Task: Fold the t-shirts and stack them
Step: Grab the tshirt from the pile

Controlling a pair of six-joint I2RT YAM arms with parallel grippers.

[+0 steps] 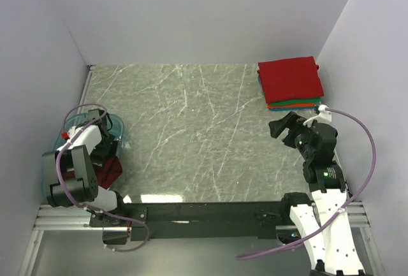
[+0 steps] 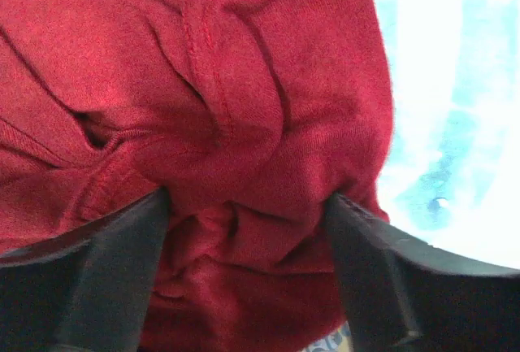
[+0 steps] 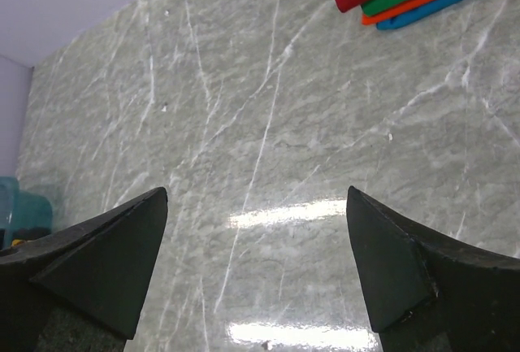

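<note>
Lower left, the left pincer (image 2: 248,206) stands spread, its fingers flanking the bunched maroon t-shirt (image 2: 244,84) in the teal bin (image 1: 118,127). Mid-right, the right pincer (image 3: 256,206) hangs spread over the table (image 3: 268,108). Upper right lies the folded stack (image 1: 290,79), red on top.

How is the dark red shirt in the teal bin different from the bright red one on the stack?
The maroon t-shirt is crumpled and bunched; the bright red t-shirt is folded into a flat rectangle. The maroon one sits in the teal bin at the left; the red one tops the stack at the far right. The maroon is darker than the red. Both are cloth shirts.
</note>
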